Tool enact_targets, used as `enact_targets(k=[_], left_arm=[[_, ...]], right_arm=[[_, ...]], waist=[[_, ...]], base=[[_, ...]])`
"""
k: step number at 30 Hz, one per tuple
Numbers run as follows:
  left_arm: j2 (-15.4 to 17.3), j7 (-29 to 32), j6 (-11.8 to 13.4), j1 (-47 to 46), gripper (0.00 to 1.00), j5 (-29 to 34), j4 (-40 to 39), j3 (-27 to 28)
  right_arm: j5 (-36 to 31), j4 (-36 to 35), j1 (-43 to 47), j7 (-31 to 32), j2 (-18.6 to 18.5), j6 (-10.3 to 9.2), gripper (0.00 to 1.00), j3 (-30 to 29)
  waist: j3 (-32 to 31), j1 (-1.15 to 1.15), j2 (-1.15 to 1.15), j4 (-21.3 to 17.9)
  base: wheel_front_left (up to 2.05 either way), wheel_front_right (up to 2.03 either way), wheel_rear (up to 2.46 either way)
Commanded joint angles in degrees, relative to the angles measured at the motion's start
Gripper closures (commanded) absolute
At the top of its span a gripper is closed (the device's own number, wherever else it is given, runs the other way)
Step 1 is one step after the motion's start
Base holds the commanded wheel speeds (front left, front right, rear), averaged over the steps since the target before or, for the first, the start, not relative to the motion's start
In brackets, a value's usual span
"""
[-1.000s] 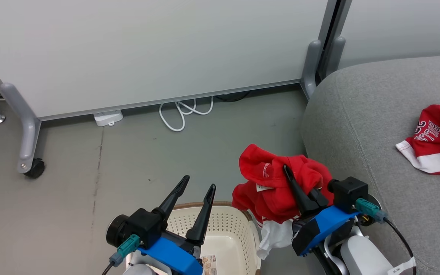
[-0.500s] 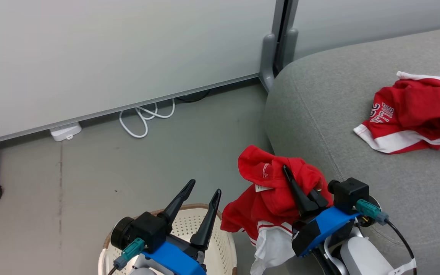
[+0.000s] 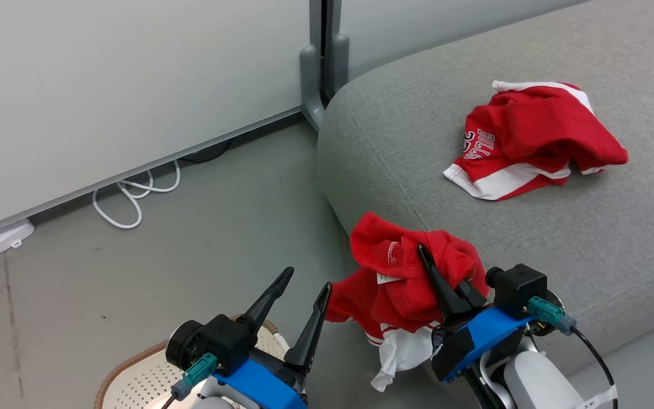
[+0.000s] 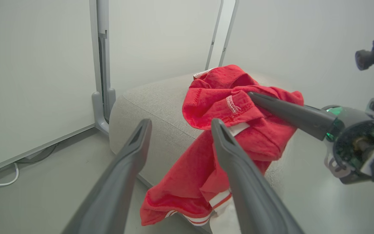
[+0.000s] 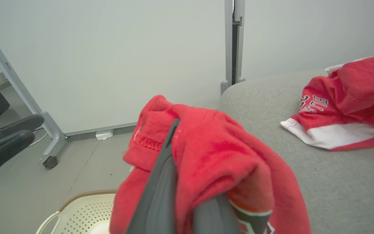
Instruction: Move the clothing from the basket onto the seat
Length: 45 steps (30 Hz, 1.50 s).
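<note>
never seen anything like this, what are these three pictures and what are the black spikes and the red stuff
This is a wheeled robot with two arms; the black spikes are the fingers of each arm's tool. The head view looks down from a camera on the robot's head. The other two come from cameras on the wrists, each looking along that arm's own fingers. The left tool is open and holds nothing. The right tool is shut on a red jersey, which hangs in the air near the edge of the grey couch. A second jersey, red with white trim, already lies crumpled on the couch. The cream basket stands on the floor beneath the left arm.
</note>
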Motion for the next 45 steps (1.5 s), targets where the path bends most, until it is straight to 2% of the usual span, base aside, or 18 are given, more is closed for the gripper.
enact_targets(k=[1, 12, 29, 36, 42, 45], left_arm=[[0.32, -0.16, -0.07, -0.69, 0.0, -0.34, 0.01, 0.25], [0.84, -0.16, -0.06, -1.47, 0.0, -0.36, 0.08, -0.51], [1.62, -0.15, -0.07, -2.57, 0.0, -0.63, -0.37, -1.32], [3.46, -0.16, -0.07, -3.19, 0.0, 0.69, -1.67, -0.48], [5.73, -0.16, -0.07, -5.24, 0.0, 1.98, -3.83, -1.19], [7.01, -0.16, -0.07, -6.99, 0.0, 2.57, -5.27, -1.85]], right_arm=[[-0.03, -0.13, -0.53, -0.48, -0.04, 0.03, 1.0, 0.02], [0.37, -0.43, -0.52, -1.08, -0.03, 0.03, 1.0, -0.15], [0.3, -0.88, -2.49, -0.8, -0.02, 0.03, 1.0, -0.07], [-1.6, -4.23, -12.32, 1.56, -0.01, 0.03, 1.0, -3.81], [-0.01, -7.56, -23.06, 5.74, -0.05, 0.03, 1.0, -9.23], [1.85, -9.21, -27.91, 9.19, -1.73, 0.03, 1.0, -12.59]], waist=[[0.33, 0.0, 0.0, -2.03], [1.91, 0.0, 0.0, -7.02], [2.84, 0.0, 0.0, -5.73], [6.7, 0.0, 0.0, -6.42], [11.63, 0.0, 0.0, -6.06], [14.92, 0.0, 0.0, -5.24]], base=[[0.0, 0.0, 0.0], [0.0, 0.0, 0.0], [0.0, 0.0, 0.0], [0.0, 0.0, 0.0], [0.0, 0.0, 0.0], [0.0, 0.0, 0.0]])
